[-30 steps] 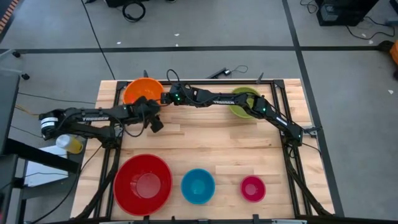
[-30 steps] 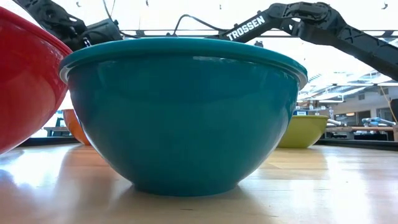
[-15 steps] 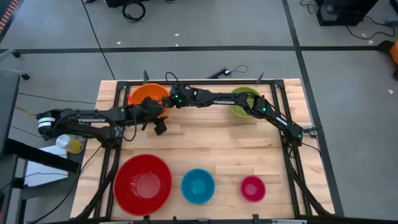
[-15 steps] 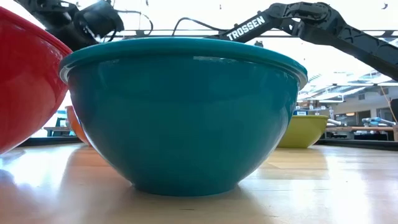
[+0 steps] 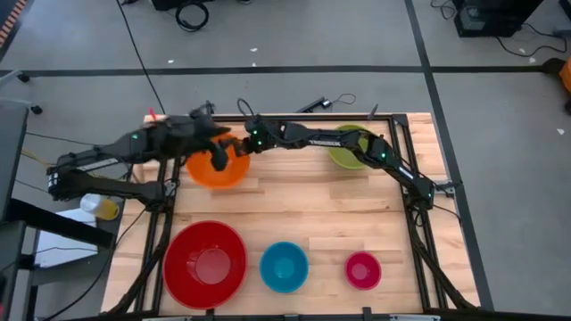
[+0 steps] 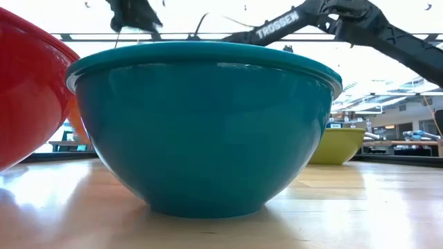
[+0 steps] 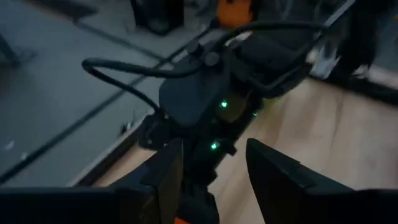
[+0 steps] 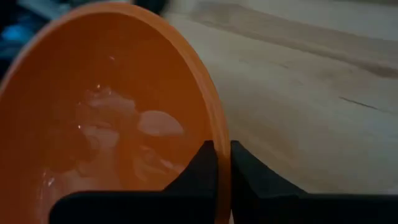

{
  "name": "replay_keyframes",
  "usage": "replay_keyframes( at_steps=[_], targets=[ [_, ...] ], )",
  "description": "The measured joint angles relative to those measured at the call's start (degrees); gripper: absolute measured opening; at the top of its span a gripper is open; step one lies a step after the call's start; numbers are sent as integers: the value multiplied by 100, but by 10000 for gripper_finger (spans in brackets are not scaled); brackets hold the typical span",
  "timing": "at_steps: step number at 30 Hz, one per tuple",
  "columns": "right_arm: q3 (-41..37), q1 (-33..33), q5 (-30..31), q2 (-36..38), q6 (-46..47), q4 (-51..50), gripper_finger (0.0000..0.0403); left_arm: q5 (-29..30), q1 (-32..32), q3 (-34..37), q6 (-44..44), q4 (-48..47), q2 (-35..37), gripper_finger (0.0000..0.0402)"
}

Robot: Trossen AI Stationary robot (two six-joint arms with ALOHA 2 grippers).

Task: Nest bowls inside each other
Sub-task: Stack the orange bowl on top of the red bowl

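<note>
The orange bowl (image 5: 217,169) sits at the table's far left, and my right gripper (image 8: 224,162) is shut on its rim, reaching across from the right (image 5: 243,147). My left gripper (image 5: 217,158) hangs open high above that bowl, with nothing between its fingers (image 7: 214,180). The olive green bowl (image 5: 350,150) rests on its base at the far right, partly under my right arm. Along the near edge the red bowl (image 5: 205,261), the blue bowl (image 5: 284,266) and the pink bowl (image 5: 362,269) stand on their bases. My right gripper pinches the orange bowl's rim (image 8: 213,127) on its far right side, one finger inside the bowl and one outside. The fingers come from the table's right, slanting down. Whether the bowl's base is still on the table I cannot tell.
In the low view the blue bowl (image 6: 204,124) and red bowl (image 6: 28,97) fill the foreground and hide most of the far table. A black frame rail (image 5: 294,119) runs along the far edge. Bare wood (image 5: 303,209) lies between the two rows of bowls.
My left gripper has risen steeply from table height beside the orange bowl to high above it, still open. My right gripper has shut on the orange bowl's rim. The bowl has shifted toward the table's near edge.
</note>
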State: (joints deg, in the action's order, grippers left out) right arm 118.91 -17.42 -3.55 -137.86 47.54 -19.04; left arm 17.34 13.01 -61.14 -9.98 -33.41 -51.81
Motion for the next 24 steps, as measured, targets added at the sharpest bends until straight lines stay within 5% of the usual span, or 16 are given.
replay_keyframes(
  at_steps=[7,15,24],
  targets=[
    [41,341,-833,1050,-1078,8,23,1329,5,-689,215,-89,289,176],
    [13,1364,-811,1236,-2034,-571,23,1418,-20,-681,-1080,-292,312,176],
    [25,2319,-345,938,-2766,33,25,1288,-307,-679,-1896,-319,282,176]
  ],
)
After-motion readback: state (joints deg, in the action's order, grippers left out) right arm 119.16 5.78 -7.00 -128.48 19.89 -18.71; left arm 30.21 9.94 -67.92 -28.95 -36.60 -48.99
